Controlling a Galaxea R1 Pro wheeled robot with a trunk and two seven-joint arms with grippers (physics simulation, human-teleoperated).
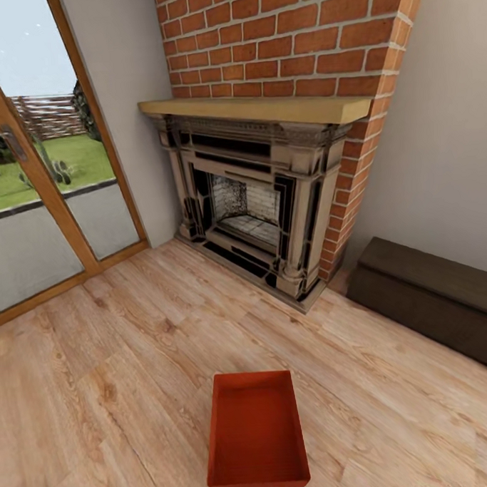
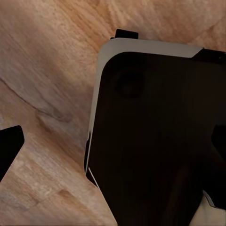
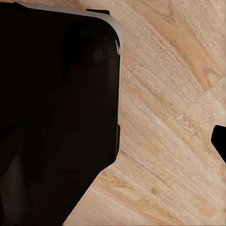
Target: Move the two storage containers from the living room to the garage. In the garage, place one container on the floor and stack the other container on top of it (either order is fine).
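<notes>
One of the storage containers (image 1: pixel 256 432), an orange-red open-top bin with nothing in it, sits on the light wood-plank floor of the living room, low in the head view's centre, short side toward me. In the left wrist view my left gripper (image 2: pixel 113 143) hangs open over the planks, its dark fingertips (image 2: pixel 9 147) at the picture's edges. My right gripper (image 3: pixel 113 141) is spread the same way, with one fingertip (image 3: pixel 220 143) showing at the edge. Neither holds anything.
A red brick fireplace (image 1: pixel 262 192) with a wooden mantel stands ahead of the bin. A long low dark cabinet (image 1: pixel 432 298) runs along the right wall. A glass door (image 1: pixel 33 183) with a wooden frame is at left. My dark base (image 2: pixel 155 141) lies under both wrists.
</notes>
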